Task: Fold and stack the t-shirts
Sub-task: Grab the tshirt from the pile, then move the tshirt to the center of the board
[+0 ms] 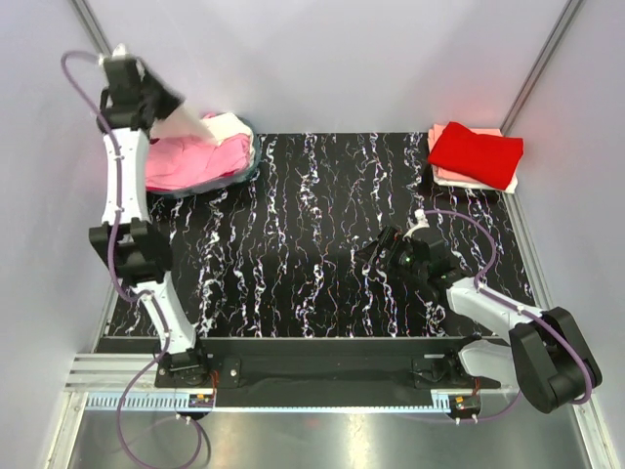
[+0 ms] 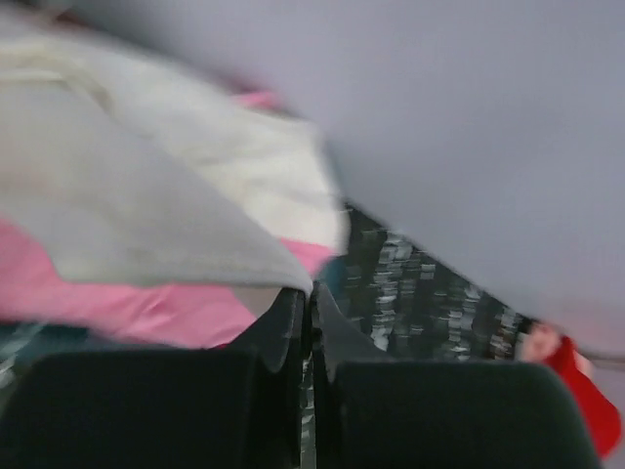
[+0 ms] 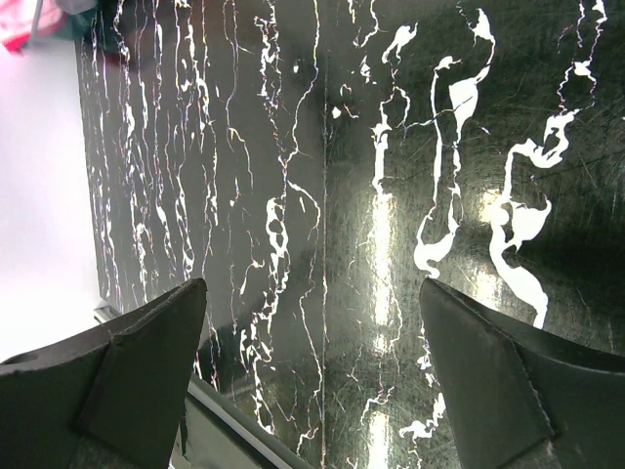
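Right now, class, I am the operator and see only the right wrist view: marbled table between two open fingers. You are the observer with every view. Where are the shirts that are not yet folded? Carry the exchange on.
Observer: A pink pile lies at the far left corner of the table.
Operator: Is anything folded yet?
Observer: Yes, a red shirt lies folded on top of a small stack at the far right corner.
Operator: And the left arm?
Observer: The left gripper is shut on a white shirt, held up above the pink pile.
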Robot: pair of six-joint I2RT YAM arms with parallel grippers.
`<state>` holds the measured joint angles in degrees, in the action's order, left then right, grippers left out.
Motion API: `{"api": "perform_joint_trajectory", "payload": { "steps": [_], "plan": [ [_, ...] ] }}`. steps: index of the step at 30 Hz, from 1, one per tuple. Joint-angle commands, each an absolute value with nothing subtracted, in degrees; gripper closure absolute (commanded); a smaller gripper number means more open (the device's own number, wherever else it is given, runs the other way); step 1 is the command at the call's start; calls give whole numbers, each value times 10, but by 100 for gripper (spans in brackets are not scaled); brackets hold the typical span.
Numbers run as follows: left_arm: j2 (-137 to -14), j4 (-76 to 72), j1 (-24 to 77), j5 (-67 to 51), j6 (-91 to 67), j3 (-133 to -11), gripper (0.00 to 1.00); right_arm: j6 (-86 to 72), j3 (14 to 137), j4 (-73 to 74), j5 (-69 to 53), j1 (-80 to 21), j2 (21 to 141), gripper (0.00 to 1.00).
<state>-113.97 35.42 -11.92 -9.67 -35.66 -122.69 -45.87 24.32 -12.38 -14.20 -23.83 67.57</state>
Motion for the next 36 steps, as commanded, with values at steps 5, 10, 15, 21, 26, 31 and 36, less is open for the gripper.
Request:
{"api": "perform_joint_trajectory", "payload": {
  "steps": [5, 10, 15, 21, 26, 31, 36],
  "plan": [
    [-856, 272, -34, -192, -396, -1248, 100, -452, 236, -145, -114, -238, 639, 1],
    [-684, 278, -38, -145, -354, -1091, 89, -462, 219, -144, -95, -239, 607, 0],
    [-556, 320, -74, -164, -350, -822, 81, -460, 221, -133, -102, -239, 585, 2],
    [-470, 332, -80, -177, -327, -639, 80, -464, 307, -99, -218, -246, 595, 1],
    [-475, 334, -80, -194, -330, -639, 81, -406, 484, -31, -232, -342, 719, 0],
    [-504, 316, -78, -236, -372, -695, 83, -409, 569, -19, -211, -396, 830, 0],
    [-508, 358, -76, -179, -350, -701, 60, -375, 705, 81, -185, -477, 997, 0]
  ]
}}
